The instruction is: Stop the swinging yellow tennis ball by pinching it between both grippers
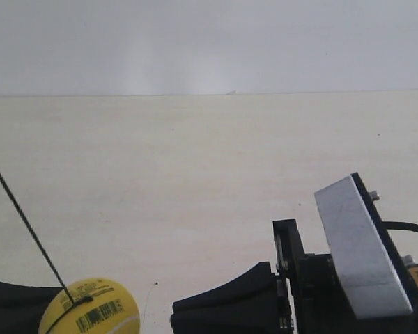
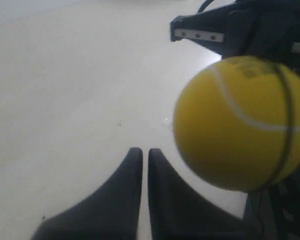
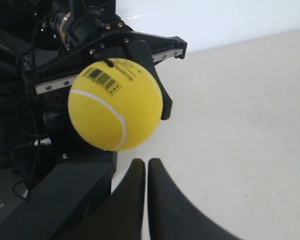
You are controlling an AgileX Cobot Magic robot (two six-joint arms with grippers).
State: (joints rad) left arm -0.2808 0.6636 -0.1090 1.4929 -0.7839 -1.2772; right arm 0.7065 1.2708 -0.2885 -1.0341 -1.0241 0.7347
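The left tool has its two black jaws clenched to a thin slit, with nothing between them. The right tool stands the same: two jaws, a hairline gap, nothing gripped.

One yellow tennis ball hangs just past the tips of each tool, off to one side of their centre line and clear of both slits. It lies between the two tools, which face each other. Whether it touches the far one cannot be told. It bears one thin black band and one barcode.

A single dark string runs taut and slanted up from the ball. Further back, the arm at the exterior view's right carries one silver-grey plate. Beyond lies the pale surface.
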